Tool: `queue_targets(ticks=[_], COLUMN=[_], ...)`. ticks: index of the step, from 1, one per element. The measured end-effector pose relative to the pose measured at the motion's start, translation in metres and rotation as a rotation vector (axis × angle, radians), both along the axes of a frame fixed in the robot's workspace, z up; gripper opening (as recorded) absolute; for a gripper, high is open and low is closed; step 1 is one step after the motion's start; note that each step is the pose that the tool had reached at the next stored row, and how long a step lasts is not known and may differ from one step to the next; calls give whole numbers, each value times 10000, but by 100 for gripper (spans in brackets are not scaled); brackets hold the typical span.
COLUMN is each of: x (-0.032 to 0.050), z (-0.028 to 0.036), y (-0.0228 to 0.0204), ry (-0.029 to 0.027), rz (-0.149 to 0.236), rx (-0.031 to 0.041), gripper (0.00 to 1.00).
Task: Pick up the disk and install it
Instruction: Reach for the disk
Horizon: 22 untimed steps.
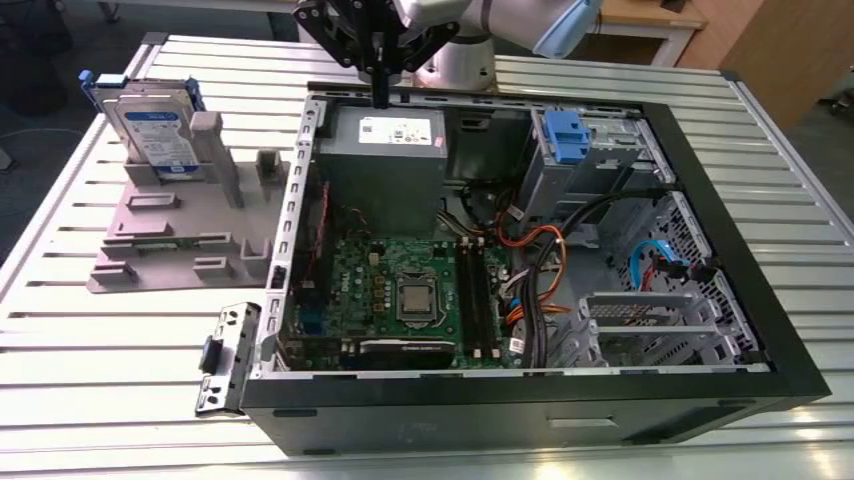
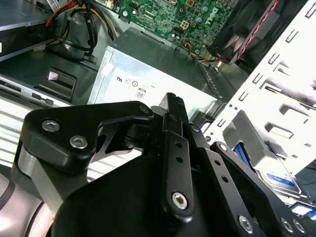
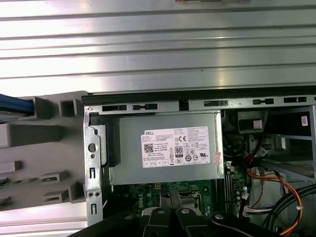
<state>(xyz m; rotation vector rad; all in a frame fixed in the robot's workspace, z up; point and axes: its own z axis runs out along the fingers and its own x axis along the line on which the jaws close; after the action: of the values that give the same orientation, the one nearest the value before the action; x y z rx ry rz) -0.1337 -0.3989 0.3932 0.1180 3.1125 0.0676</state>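
Pickup had not begun: the black gripper (image 1: 383, 97), seemingly closed and empty, hung over the open black computer case (image 1: 703, 200). The silver, blue-bracketed disk (image 1: 147, 125) stood at its nine o'clock in a grey plastic stand (image 1: 160, 250); grasping would need opened fingers.

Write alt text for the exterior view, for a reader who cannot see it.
A robot arm's end effector hangs over an edge of an open computer case on a slatted metal table. At the exterior view's left, the disk stands in a grey plastic stand.
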Motion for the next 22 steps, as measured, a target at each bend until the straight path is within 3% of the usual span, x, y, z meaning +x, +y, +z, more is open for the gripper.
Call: queue_targets(ticks=[22], x=[-41], z=[-1], y=[0], ry=[0], rz=[1], rx=[0], gripper=[10])
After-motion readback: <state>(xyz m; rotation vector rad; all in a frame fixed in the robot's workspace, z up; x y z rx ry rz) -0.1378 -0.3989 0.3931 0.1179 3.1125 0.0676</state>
